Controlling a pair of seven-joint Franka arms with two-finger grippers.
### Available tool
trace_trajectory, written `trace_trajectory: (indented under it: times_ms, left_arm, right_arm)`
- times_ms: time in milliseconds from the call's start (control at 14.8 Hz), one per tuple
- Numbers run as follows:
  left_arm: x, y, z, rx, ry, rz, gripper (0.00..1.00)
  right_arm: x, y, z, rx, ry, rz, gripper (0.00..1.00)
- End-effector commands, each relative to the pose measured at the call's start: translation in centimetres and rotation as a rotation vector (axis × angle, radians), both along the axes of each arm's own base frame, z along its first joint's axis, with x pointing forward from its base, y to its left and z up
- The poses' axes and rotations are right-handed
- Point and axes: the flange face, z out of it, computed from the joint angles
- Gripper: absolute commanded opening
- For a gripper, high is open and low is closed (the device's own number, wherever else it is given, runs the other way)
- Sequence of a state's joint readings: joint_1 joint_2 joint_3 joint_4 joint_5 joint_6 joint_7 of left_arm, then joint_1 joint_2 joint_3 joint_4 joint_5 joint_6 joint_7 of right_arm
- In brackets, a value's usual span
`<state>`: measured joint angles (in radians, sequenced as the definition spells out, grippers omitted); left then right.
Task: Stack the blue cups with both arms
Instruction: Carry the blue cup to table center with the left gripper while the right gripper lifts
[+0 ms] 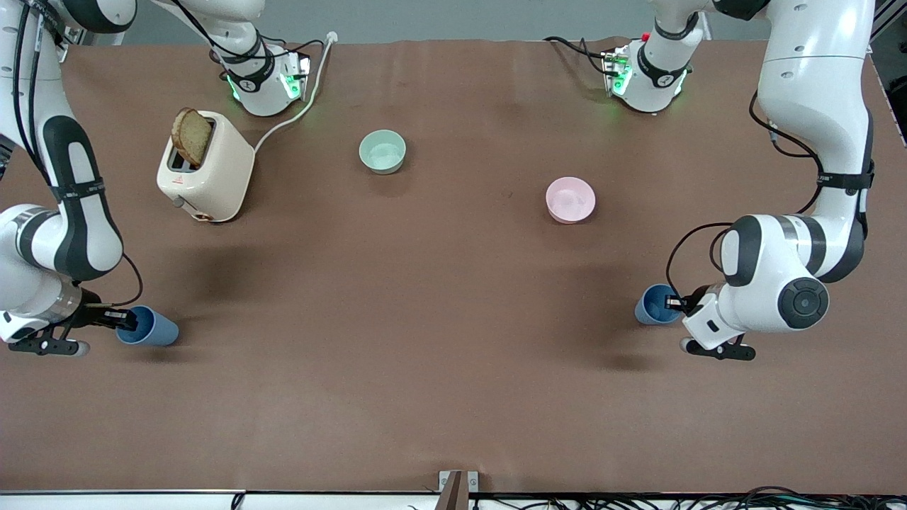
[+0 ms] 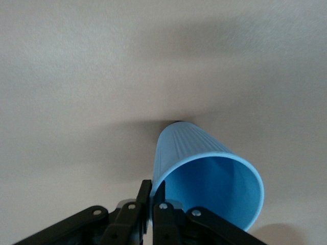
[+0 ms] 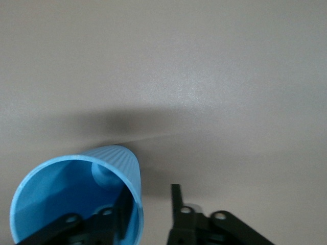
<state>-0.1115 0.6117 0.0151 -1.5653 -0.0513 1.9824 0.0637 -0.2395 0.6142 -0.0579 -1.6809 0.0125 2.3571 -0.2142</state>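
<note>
Pinching one blue cup's (image 2: 207, 176) rim, the left gripper (image 2: 148, 204) holds it near the surface's (image 1: 425, 319) left-arm end. The right gripper (image 3: 148, 212), spread, straddles the other blue cup's (image 3: 76, 196) wall. Farther off sit an empty pink bowl (image 1: 570, 200), mint-green bowl (image 1: 382, 151) and toaster (image 1: 205, 170) with bread (image 1: 193, 136).

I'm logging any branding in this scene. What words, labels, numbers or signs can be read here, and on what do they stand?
Nothing reads for certain.
Toaster: a small red mark on the side facing the front camera, too small to read.
Left arm's black band: white lettering, too blurred to read.
Right arm's black band: white lettering, too blurred to read.
Both blue cups, mint-green bowl, pink bowl: no text.
</note>
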Motion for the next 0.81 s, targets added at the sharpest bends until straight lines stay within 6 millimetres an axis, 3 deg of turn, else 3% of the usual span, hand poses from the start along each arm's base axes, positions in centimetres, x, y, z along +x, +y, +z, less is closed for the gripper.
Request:
trace_trajectory:
  times_ms: [0,68,135,339,406,474,745]
  left_arm:
    - [0.9,-4.3,6.1,-0.024,-0.079,-0.069,0.0]
    - [1.1,-6.9,7.8,-0.046,-0.088,-0.097,0.0]
    - [0.8,-10.5,8.2,-0.07,-0.095,-0.144,0.0]
    - [-1.6,-24.6,8.8,-0.111,-0.141,-0.343,0.0]
    - [-2.9,-28.4,8.7,-0.119,-0.153,-0.394,0.0]
    - [-4.1,-31.3,8.2,-0.129,-0.166,-0.436,0.0]
    - [-7.7,-38.2,5.5,-0.154,-0.2,-0.544,0.01]
  right_arm:
    - [0.4,-0.1,0.6,0.006,-0.014,-0.012,0.03]
    - [0.6,-0.2,0.9,0.004,-0.018,-0.01,0.03]
    - [0.7,-0.2,1.1,0.004,-0.021,-0.008,0.02]
    - [1.0,0.3,2.2,0.002,-0.028,-0.001,0.0]
    - [0.9,0.4,3.2,0.009,-0.008,-0.001,0.01]
    - [1.1,0.6,5.1,0.014,0.005,-0.003,0.0]
    - [0.6,2.9,13.3,0.042,0.079,-0.032,0.01]
